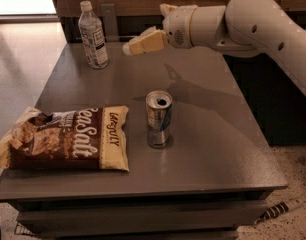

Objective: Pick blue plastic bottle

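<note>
The blue plastic bottle (93, 35) stands upright at the far left corner of the grey table (203, 149). It is clear and bluish, with a white cap and a pale label. My gripper (142, 42) hangs above the table's far edge, a short way to the right of the bottle at about label height, pointing left toward it. It does not touch the bottle and holds nothing that I can see. The white arm (253, 24) reaches in from the right.
A silver-and-blue drink can (158, 119) stands open near the table's middle. A brown and yellow chip bag (68, 139) lies flat at the front left. A wooden wall runs behind the table. The floor drops away on the left and right.
</note>
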`<state>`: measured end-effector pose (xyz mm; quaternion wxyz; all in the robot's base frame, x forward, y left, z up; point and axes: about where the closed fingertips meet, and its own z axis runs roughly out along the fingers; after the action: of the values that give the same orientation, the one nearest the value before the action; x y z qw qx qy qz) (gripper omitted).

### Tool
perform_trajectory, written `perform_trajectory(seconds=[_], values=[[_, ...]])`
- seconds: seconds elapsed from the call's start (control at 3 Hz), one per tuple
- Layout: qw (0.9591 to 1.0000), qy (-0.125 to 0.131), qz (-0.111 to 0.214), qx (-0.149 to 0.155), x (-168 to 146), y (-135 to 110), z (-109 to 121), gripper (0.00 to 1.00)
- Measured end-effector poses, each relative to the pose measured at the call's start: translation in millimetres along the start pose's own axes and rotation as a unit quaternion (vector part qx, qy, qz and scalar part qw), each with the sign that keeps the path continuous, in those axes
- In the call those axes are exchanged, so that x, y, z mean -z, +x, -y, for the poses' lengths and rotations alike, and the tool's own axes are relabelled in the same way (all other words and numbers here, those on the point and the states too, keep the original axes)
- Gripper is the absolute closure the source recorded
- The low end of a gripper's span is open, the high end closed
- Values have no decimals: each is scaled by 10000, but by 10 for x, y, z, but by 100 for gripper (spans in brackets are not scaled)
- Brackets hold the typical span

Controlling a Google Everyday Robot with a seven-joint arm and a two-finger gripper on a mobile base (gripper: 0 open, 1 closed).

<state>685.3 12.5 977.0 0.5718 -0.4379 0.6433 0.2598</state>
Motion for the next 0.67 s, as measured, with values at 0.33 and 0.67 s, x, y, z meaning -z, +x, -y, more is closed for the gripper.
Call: perform_trajectory(seconds=[0.33,0.67], values=[[9991,74,286,-305,-557,221,199,0],[9977,-5,439,-510,-958,354,255,0]])
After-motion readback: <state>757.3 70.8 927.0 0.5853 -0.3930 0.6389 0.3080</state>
